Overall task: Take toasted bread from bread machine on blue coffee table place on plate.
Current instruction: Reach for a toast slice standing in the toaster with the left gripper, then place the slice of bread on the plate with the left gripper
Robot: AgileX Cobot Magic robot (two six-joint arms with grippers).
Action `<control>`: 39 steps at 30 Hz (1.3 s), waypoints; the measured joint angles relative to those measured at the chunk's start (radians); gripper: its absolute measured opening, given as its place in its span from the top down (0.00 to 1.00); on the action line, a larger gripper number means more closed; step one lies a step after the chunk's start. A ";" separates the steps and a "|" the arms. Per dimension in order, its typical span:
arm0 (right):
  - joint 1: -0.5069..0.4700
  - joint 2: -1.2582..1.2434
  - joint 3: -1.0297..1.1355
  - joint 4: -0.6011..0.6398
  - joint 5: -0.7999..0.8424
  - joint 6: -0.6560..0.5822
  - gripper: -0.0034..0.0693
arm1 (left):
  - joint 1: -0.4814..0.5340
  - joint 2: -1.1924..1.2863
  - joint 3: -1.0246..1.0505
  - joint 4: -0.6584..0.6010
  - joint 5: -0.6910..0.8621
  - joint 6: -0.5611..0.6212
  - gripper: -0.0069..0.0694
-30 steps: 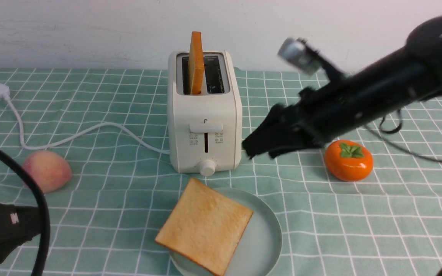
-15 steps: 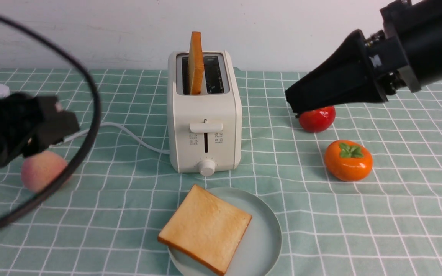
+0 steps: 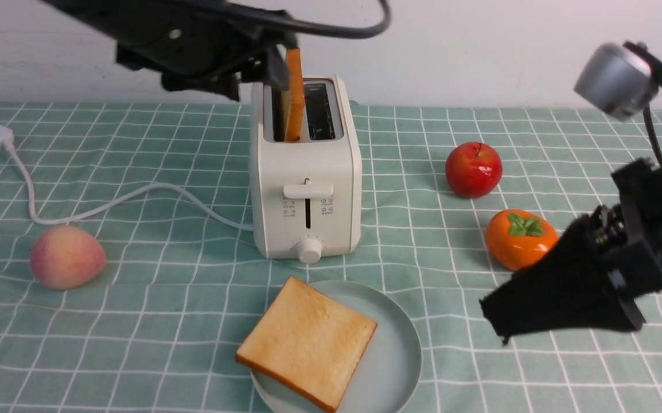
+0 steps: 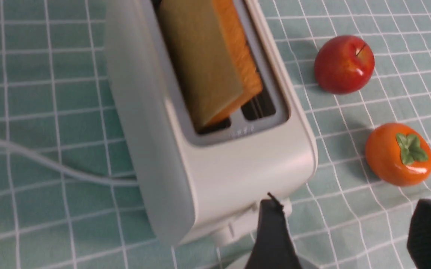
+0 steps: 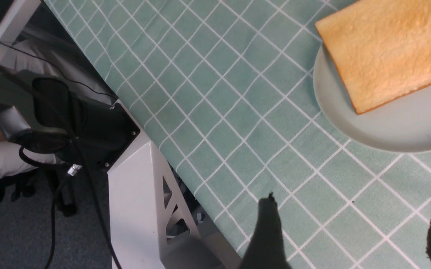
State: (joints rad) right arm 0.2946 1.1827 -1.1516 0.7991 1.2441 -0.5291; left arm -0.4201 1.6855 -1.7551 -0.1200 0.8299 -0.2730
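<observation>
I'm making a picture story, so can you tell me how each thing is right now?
Toaster: upright, one slot filled, one slot empty.
Toast slice: standing in the toaster.
Other slice: lying on the plate.
Plate: flat, partly covered.
Plug: unplugged, on the cloth.
Left hand: open.
Right hand: open.

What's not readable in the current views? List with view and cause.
- Black left hand's fingertips, front view: motion blur, toaster overlap.
- Lower part of the upright golden toast slice: sunk in the cream-white toaster, front view.
- Pale blue-green round plate's near rim: cut by front view's bottom edge.
- Toaster dial markings, front view: too small.
</observation>
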 joint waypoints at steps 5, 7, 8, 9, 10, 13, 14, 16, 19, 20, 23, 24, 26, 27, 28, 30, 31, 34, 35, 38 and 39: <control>0.000 -0.040 0.021 0.000 0.000 0.000 0.28 | -0.052 0.206 -0.212 0.182 0.015 -0.151 0.22; 0.000 -0.058 0.022 0.000 0.000 0.000 0.31 | -0.054 0.284 -0.277 0.256 0.023 -0.235 0.22; 0.000 -0.067 0.022 0.000 0.000 0.000 0.33 | -0.054 0.317 -0.304 0.295 0.025 -0.271 0.22; 0.000 -0.076 0.022 0.000 0.000 0.000 0.34 | -0.054 0.340 -0.318 0.321 0.025 -0.300 0.22; 0.000 -0.083 0.022 0.000 0.000 0.000 0.35 | -0.053 0.360 -0.326 0.341 0.024 -0.315 0.22; 0.000 -0.103 0.022 0.000 0.000 0.000 0.39 | -0.053 0.410 -0.343 0.377 0.009 -0.351 0.22; 0.000 -0.108 0.022 0.000 0.000 0.000 0.41 | -0.053 0.419 -0.345 0.383 0.000 -0.355 0.23; 0.000 -0.114 0.022 0.000 0.000 0.000 0.44 | -0.053 0.431 -0.349 0.395 -0.011 -0.358 0.29; 0.000 -0.115 0.022 0.000 0.000 0.001 0.47 | -0.053 0.428 -0.349 0.400 -0.008 -0.359 0.47; 0.000 -0.115 0.022 0.000 0.000 0.001 0.49 | -0.053 0.421 -0.349 0.401 -0.002 -0.358 0.57; 0.000 -0.115 0.023 0.000 0.000 0.001 0.53 | -0.053 0.399 -0.349 0.404 0.029 -0.345 0.80; 0.000 -0.115 0.023 0.000 0.000 0.001 0.54 | -0.053 0.380 -0.349 0.404 0.043 -0.330 0.85; 0.000 -0.115 0.023 0.000 0.000 0.000 0.58 | -0.053 0.304 -0.349 0.404 0.072 -0.282 0.86; 0.000 -0.115 0.023 0.000 0.000 -0.003 0.60 | -0.053 0.265 -0.349 0.400 0.083 -0.256 0.86; 0.000 -0.115 0.023 0.000 0.000 -0.012 0.62 | -0.053 0.216 -0.349 0.389 0.111 -0.212 0.86; 0.000 -0.115 0.023 -0.001 0.000 -0.032 0.64 | -0.053 0.144 -0.345 0.358 0.137 -0.134 0.86; 0.000 -0.115 0.023 -0.001 0.000 -0.042 0.64 | -0.053 0.107 -0.334 0.323 0.153 -0.079 0.86; 0.000 -0.115 0.023 -0.003 0.000 -0.083 0.65 | -0.053 -0.017 -0.263 0.171 0.188 0.081 0.86; 0.000 -0.115 0.023 -0.003 0.000 -0.090 0.65 | -0.053 -0.072 -0.211 0.108 0.199 0.152 0.86; 0.000 -0.115 0.023 -0.005 0.000 -0.099 0.65 | -0.053 -0.160 -0.049 -0.104 0.212 0.308 0.86; 0.000 -0.115 0.023 -0.007 0.000 -0.101 0.65 | -0.053 -0.171 -0.023 -0.119 0.212 0.318 0.86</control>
State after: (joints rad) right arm 0.2946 1.0679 -1.1288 0.7925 1.2445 -0.6298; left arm -0.4736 1.5145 -1.7784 -0.2388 1.0419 0.0451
